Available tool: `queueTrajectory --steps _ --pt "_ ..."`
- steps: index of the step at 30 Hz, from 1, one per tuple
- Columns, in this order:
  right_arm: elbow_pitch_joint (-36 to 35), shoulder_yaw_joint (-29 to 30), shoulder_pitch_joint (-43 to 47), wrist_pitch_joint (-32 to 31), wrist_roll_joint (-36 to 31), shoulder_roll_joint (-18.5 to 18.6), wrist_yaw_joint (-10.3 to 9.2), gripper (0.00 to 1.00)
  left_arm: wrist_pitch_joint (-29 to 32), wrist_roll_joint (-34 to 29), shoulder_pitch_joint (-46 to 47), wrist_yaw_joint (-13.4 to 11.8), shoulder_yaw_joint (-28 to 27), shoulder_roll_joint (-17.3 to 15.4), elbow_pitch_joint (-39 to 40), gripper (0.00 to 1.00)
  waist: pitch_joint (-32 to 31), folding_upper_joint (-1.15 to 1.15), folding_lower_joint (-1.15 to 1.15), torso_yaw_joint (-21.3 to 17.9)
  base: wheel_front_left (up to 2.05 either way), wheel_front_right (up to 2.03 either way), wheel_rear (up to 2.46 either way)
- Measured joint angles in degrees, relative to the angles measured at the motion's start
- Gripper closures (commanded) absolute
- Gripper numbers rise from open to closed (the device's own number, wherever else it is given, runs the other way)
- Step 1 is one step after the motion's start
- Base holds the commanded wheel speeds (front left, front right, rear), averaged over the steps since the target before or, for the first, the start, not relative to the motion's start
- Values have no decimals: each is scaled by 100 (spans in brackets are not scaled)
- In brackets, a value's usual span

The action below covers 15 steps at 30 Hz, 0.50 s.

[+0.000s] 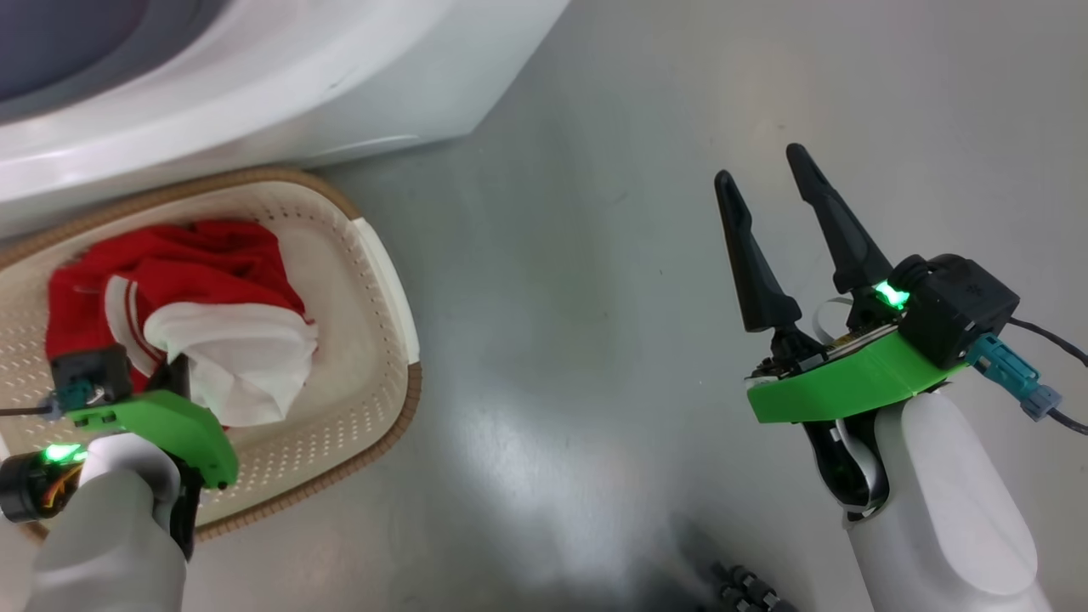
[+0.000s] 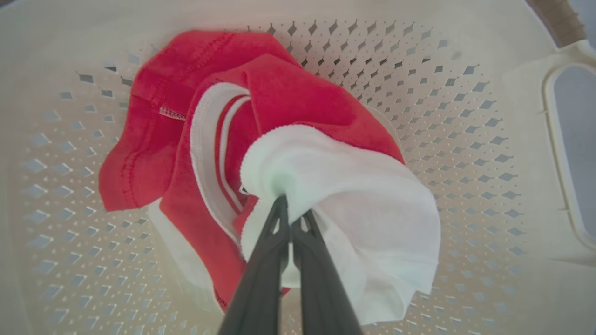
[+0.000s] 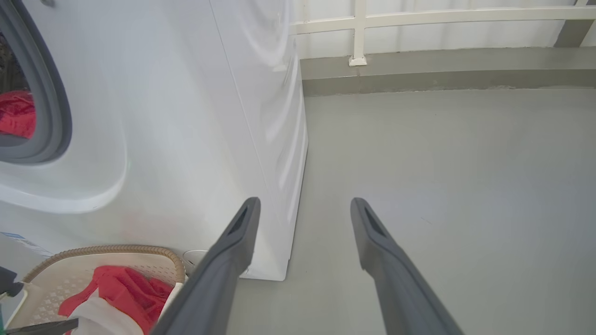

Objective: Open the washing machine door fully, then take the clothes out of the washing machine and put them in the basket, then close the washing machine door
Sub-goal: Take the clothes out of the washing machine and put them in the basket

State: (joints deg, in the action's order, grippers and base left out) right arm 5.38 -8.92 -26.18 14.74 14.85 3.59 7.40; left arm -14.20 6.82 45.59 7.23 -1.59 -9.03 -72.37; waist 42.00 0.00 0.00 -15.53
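Note:
The basket [image 1: 340, 280] stands on the floor against the washing machine [image 1: 255, 76]. In it lie a red garment [image 1: 195, 255] with white trim and a white garment [image 1: 238, 357]. My left gripper [image 2: 291, 204] is down inside the basket [image 2: 465, 116], shut on a fold of the white garment [image 2: 363, 195], which rests on the red garment [image 2: 298, 97]. My right gripper [image 1: 759, 165] hovers open over bare floor, right of the basket, holding nothing. Past the grey ring [image 3: 56, 116], more red cloth [image 3: 16, 114] lies in the drum. The washing machine door is out of view.
Grey floor [image 1: 595, 255] stretches to the right of the machine. In the right wrist view, a wall with a white rail [image 3: 419, 18] closes off the far side. A dark ribbed object [image 1: 748, 586] sits at the head view's bottom edge. A cable [image 1: 1045, 336] trails from the right wrist.

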Motion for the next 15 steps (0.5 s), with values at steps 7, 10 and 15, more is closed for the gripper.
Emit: queueTrajectory --steps 7,10,15 --pt "41 8 -11 0 0 -7 0 0 -2 143 87 0 -19 30 -93 0 23 0 0 0 0 0 0" --pt "79 13 -30 0 0 -7 0 0 -9 205 84 0 -31 87 -113 0 -64 0 0 60 0 0 0" --pt "167 24 -20 0 -7 11 0 0 -9 311 41 1 -42 244 -19 0 -260 0 0 172 0 0 0"
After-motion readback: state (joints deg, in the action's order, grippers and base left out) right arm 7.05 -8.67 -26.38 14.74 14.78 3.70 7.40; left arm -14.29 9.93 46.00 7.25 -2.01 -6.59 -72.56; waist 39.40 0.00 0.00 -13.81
